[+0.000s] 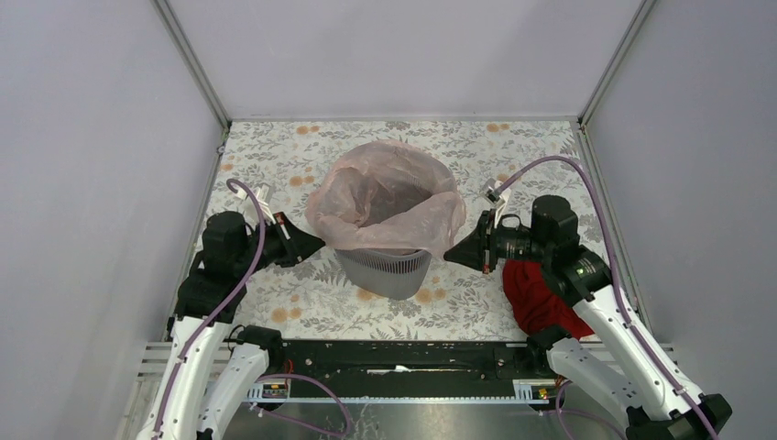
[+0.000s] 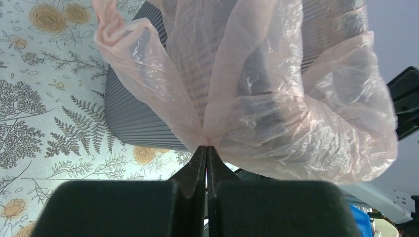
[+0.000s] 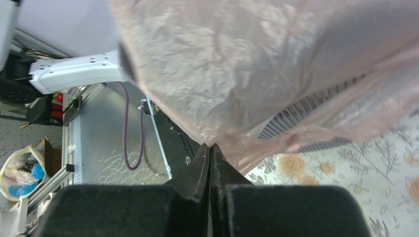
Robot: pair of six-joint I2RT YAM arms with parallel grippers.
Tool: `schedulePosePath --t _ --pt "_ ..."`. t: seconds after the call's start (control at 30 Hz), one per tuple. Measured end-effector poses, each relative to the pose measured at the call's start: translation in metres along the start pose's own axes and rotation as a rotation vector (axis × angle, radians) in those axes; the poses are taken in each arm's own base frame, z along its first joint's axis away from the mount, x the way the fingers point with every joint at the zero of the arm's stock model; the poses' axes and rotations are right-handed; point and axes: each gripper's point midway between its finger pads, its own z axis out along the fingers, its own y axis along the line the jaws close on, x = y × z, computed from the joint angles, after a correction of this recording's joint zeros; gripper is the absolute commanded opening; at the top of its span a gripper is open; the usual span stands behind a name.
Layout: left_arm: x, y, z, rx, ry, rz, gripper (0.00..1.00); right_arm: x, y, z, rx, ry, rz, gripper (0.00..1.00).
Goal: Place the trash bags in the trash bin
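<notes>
1. Pale-pink translucent plastic bag [image 1: 385, 197], thin and wrinkly, sits opened over the dark grey mesh wastebasket [image 1: 389, 269]. Its mouth spreads wider than the rim, the film drapes down the outside, and the middle sags into the bin.
2. Left gripper [image 2: 206, 148]: fingers pressed together on a gathered pinch of the bag's edge. The film fans up and outward from the tips. The bin's slatted wall lies just beyond the tips, partly behind the film.
3. Right gripper [image 3: 210, 146]: fingers likewise closed, nipping a fold of the bag's edge at the very tips. Bin slats show beyond and to the right of the tips, through and beneath the film.
4. Top view: the two sets of fingers point toward each other with the bin between them, each meeting the hanging film on its own side.
5. Dark red cloth [image 1: 536, 293] lies bunched on the floral-patterned tabletop [image 1: 275, 165] to the right of the right fingers, under that arm, apart from the bin.
</notes>
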Motion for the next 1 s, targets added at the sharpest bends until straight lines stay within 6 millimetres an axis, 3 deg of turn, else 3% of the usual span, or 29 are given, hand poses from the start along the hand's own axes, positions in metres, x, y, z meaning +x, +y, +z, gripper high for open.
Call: schedulePosePath --t 0.17,0.37,0.63,0.77,1.0 --pt "-0.006 -0.008 -0.006 0.018 -0.023 0.018 0.00 0.021 -0.019 0.002 0.079 0.032 0.051 0.00" --pt "-0.004 -0.006 -0.007 0.005 -0.020 0.015 0.00 0.025 -0.038 0.003 0.168 0.039 0.074 0.00" --pt "0.015 0.028 0.008 -0.086 0.027 -0.026 0.00 0.021 -0.036 0.003 0.163 0.042 0.075 0.00" --pt "0.016 0.032 0.013 -0.098 0.041 -0.035 0.00 0.022 -0.038 0.007 0.154 0.036 0.090 0.00" --pt "0.015 0.036 0.022 -0.099 0.038 -0.066 0.00 0.065 -0.069 0.025 0.188 0.075 0.263 0.02"
